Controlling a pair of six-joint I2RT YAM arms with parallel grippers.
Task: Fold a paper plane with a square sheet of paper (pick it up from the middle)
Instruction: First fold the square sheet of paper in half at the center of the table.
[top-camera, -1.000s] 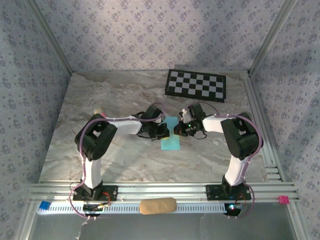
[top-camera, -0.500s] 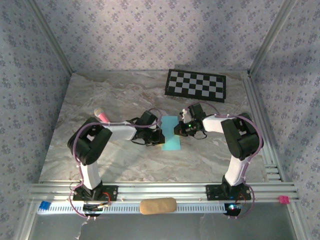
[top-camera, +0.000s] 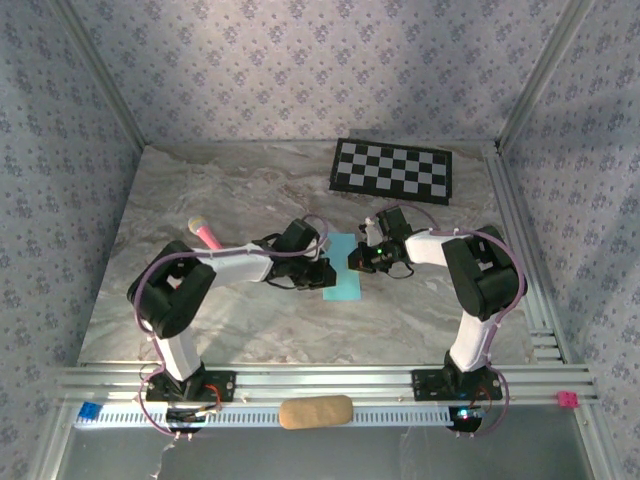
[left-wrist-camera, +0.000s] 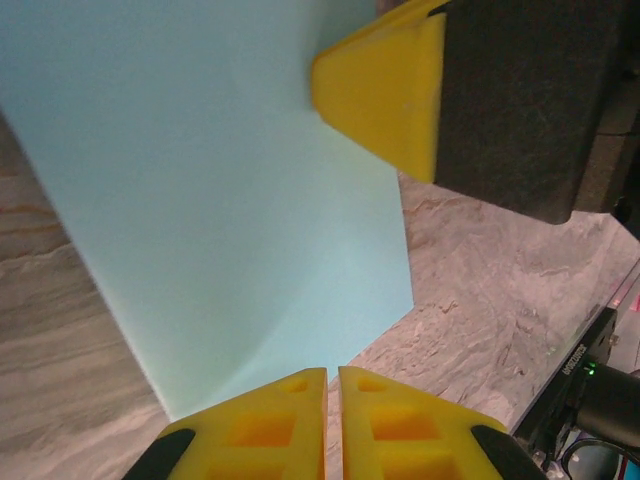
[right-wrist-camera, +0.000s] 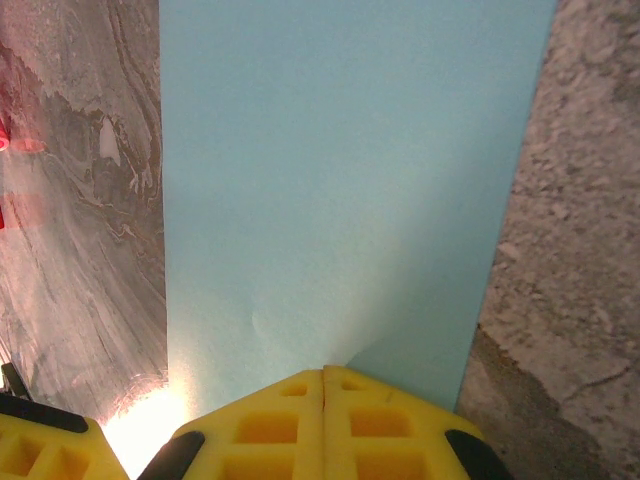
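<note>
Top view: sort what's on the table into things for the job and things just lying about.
For the job:
- light blue sheet of paper
- left gripper and right gripper, the left slightly open, the right shut, tips on the sheet

Lying about:
- checkerboard mat
- pink marker pen
- tan pad

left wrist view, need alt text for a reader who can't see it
A light blue sheet of paper lies on the grey marbled table. The yellow fingers of the left claw, nearly closed, meet its near edge at bottom; the shut yellow tip of the right claw sits over the sheet at upper right.
</note>
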